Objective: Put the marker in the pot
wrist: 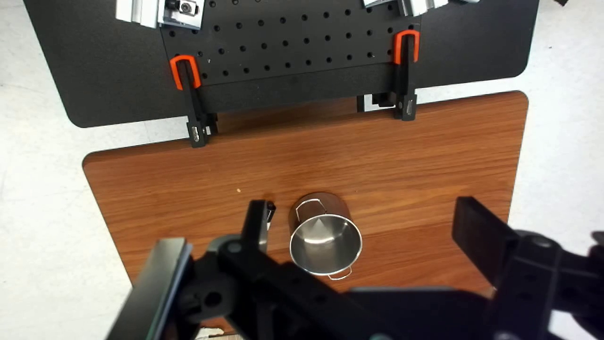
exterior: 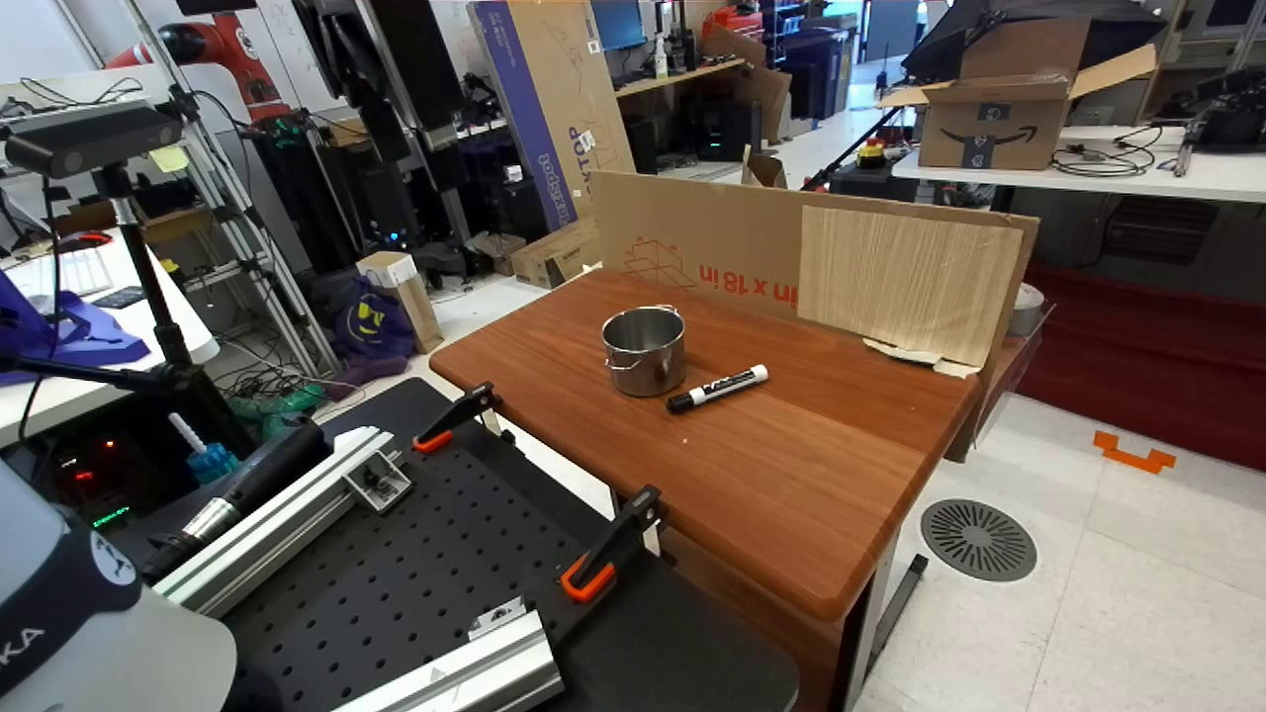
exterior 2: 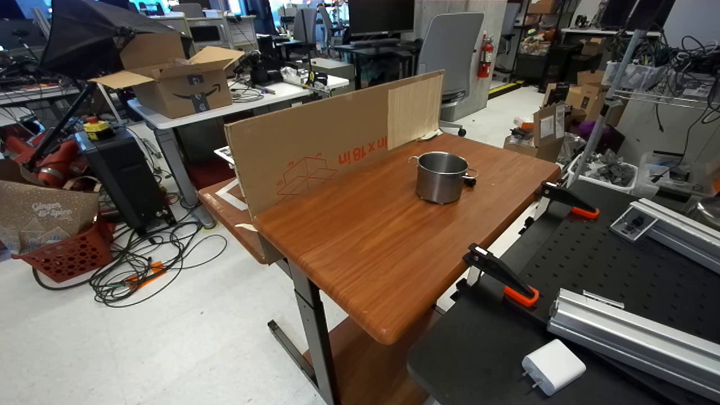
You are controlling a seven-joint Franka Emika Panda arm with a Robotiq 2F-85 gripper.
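Observation:
The marker (exterior: 720,388) has a white barrel and black cap and lies on the wooden table close beside the pot. In an exterior view only its black end (exterior 2: 469,181) shows past the pot. In the wrist view its black end (wrist: 270,211) shows and the rest is hidden behind a finger. The pot (exterior: 648,368) is shiny metal with wire side handles and stands upright; it also shows in an exterior view (exterior 2: 439,187) and the wrist view (wrist: 332,204), with nothing visible inside. My gripper (wrist: 361,205) is wide open and empty above the table; an exterior view shows it.
A cardboard panel (exterior: 712,232) stands along the table's back edge; it also shows in an exterior view (exterior 2: 315,157). Two black-and-orange clamps (exterior: 613,544) (exterior: 457,415) sit along the black perforated board (exterior: 435,554), with metal rails on it. The wooden table (exterior: 791,475) has open floor around it.

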